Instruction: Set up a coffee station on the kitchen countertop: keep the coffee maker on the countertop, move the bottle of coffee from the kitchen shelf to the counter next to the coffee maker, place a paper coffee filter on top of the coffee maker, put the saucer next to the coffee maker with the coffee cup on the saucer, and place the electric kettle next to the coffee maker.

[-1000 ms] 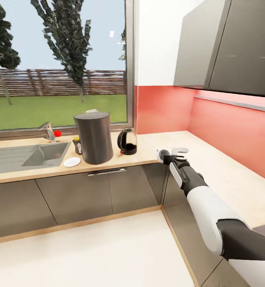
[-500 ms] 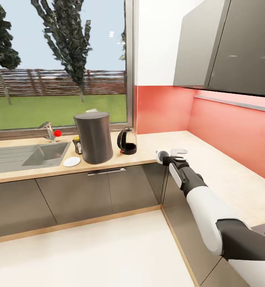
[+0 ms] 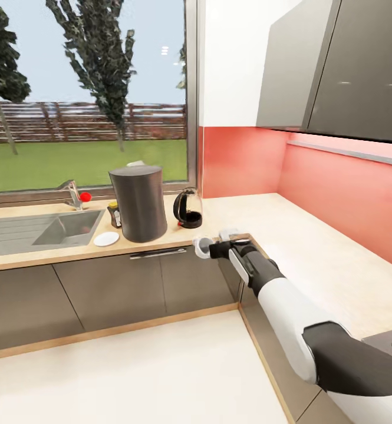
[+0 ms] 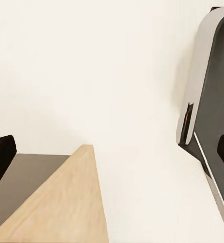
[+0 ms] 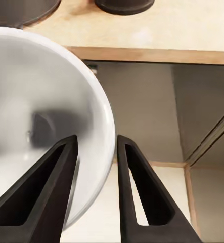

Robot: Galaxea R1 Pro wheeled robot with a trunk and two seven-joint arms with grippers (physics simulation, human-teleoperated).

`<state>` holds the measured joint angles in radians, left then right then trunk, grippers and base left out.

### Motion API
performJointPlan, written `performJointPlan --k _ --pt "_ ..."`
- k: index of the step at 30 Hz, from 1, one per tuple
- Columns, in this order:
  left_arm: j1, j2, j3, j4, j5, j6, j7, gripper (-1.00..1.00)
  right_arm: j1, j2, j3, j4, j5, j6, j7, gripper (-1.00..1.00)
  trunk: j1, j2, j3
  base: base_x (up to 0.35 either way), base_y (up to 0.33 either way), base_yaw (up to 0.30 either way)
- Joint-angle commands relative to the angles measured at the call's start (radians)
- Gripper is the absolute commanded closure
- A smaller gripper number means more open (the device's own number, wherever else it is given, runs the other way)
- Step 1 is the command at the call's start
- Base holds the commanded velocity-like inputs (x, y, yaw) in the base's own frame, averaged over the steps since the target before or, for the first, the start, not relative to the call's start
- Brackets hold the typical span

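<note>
Two dark fingers (image 5: 48, 195) of my right gripper (image 3: 209, 249) straddle the rim of the cup (image 3: 201, 247): in the right wrist view one finger lies inside the white bowl and the other outside its wall, pinching that wall between them, with only a narrow gap left. The cup (image 5: 36, 116) is tipped on its side, so its mouth faces back toward the wrist camera and its axis runs roughly level, pointing away from the gripper toward the cabinets. In the head view I see the gripper holding the cup in the air just off the front edge of the countertop (image 3: 313, 247), in front of the dark cabinet fronts (image 3: 160, 288) near the inner corner. Beyond the gripper and a little to its left stands the kettle (image 3: 189, 208), upright on the countertop, its handle toward the coffee maker (image 3: 139, 202). The coffee maker stands upright further to the gripper's left, with a white bit of filter (image 3: 136, 164) showing at its top rear edge. The saucer (image 3: 106, 238) lies flat just beside the coffee maker's base, well apart from the gripper, and the bottle (image 3: 114, 214) stands behind the saucer, close to the coffee maker. For my left gripper I cannot tell the opening; the left wrist view shows pale floor and a wood-edged panel (image 4: 56, 207).
</note>
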<state>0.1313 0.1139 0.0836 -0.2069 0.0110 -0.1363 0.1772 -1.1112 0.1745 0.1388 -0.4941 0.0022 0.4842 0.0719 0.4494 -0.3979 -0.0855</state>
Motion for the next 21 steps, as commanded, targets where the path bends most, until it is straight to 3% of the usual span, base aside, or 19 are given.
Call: performJointPlan --k 1,3,4,7,12,21 --pt "0.001 -0.001 0.005 -0.002 0.001 -0.002 -0.001 -1.00 -0.001 0.000 0.010 0.000 0.000 0.005 0.007 1.00 0.001 -0.002 -0.002 0.000 0.000 0.000" --pt "0.001 -0.002 0.004 -0.002 0.001 -0.002 -0.001 -1.00 -0.001 0.000 0.018 -0.001 -0.002 0.005 0.049 1.00 0.001 -0.002 -0.002 0.000 0.000 0.000" --pt "0.001 -0.001 0.003 -0.002 0.001 -0.002 -0.001 -1.00 -0.001 0.000 0.020 -0.010 -0.002 0.005 0.125 1.00 0.001 -0.002 -0.002 0.000 0.000 0.000" --pt "0.001 -0.001 0.003 -0.002 0.001 -0.001 -0.001 -1.00 -0.001 0.000 0.020 -0.016 -0.003 0.010 0.177 1.00 0.001 -0.002 -0.002 0.000 0.000 0.000" --pt "0.001 -0.002 0.006 -0.002 0.001 -0.001 -0.001 -1.00 -0.001 0.000 0.019 -0.021 -0.004 0.056 0.203 1.00 0.001 -0.002 -0.002 0.000 0.000 0.000" --pt "0.001 -0.003 0.005 -0.002 0.001 -0.002 -0.001 -1.00 -0.001 0.000 0.019 -0.021 -0.004 0.060 0.204 1.00 0.001 -0.002 -0.002 0.000 0.000 0.006"
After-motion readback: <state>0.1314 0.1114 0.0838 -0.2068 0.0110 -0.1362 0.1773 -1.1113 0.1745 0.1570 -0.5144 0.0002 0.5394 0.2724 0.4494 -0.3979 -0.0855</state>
